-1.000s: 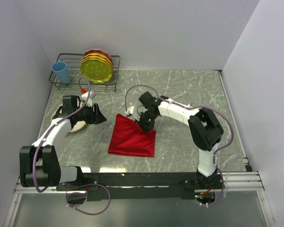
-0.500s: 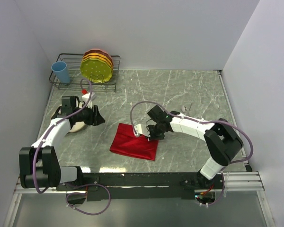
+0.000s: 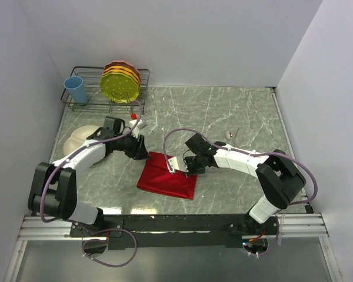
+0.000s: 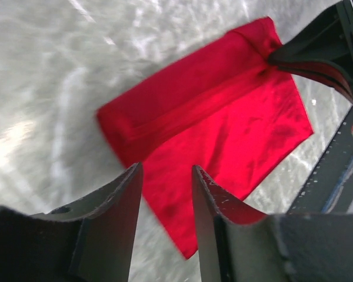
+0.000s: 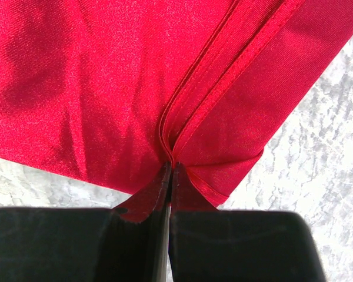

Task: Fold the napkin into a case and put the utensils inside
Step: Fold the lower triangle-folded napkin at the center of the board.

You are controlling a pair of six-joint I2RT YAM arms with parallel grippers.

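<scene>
The red napkin point(image 3: 165, 177) lies folded on the marble table, with a layered fold line across it in the left wrist view point(image 4: 223, 111). My right gripper point(image 3: 188, 167) is shut on the napkin's layered edge at its right side; in the right wrist view the jaws point(image 5: 169, 169) pinch the folds of the cloth point(image 5: 106, 76). My left gripper point(image 3: 143, 151) is open and empty, just off the napkin's far-left corner; its fingers point(image 4: 115, 200) hover above the cloth. Two small silver utensils point(image 3: 230, 136) lie on the table behind the right arm.
A cream plate point(image 3: 79, 137) sits at the left behind the left arm. A wire dish rack point(image 3: 88, 104) at the back left holds a blue cup point(image 3: 76, 89) and yellow and orange plates point(image 3: 122, 82). White walls close in on three sides.
My left gripper has swung right from the cream plate to the napkin's far-left corner. My right gripper has drawn the napkin's edge toward the near side, leaving the cloth lower and more folded.
</scene>
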